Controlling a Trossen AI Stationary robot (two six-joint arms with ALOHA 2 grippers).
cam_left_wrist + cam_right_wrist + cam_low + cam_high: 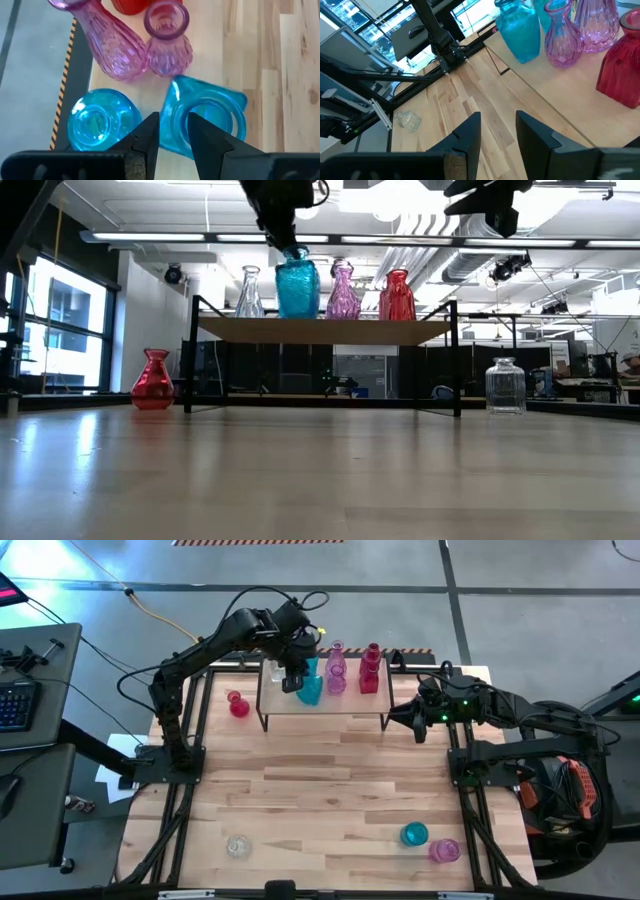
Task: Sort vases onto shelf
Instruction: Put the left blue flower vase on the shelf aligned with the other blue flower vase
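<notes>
Low view first, what sat closest? (Mia)

Bare table (320,480), then a red vase (153,380) standing on it. Beside that was the shelf (320,330), with a clear vase (249,292), a teal vase (297,288), a pink vase (343,292) and a second red vase (397,297) in a row on top. (Ben)

Where were the robot's hands? (Mia)

The left gripper (174,122) was right on top of the teal vase, at its rim. I could not tell if it was pinching or letting go. The right gripper (497,117) hung beside the shelf's right end, spread apart with nothing in it. (Ben)

Would the vases be easy to carry? (Mia)

I think they were small and light, but they were hard, smooth glass. They could slip, and they would break if dropped. The thin neck or rim looked like the best spot to grab. (Ben)

Any words to read? (Mia)

No, I saw no labels or writing on them (Ben)
</notes>
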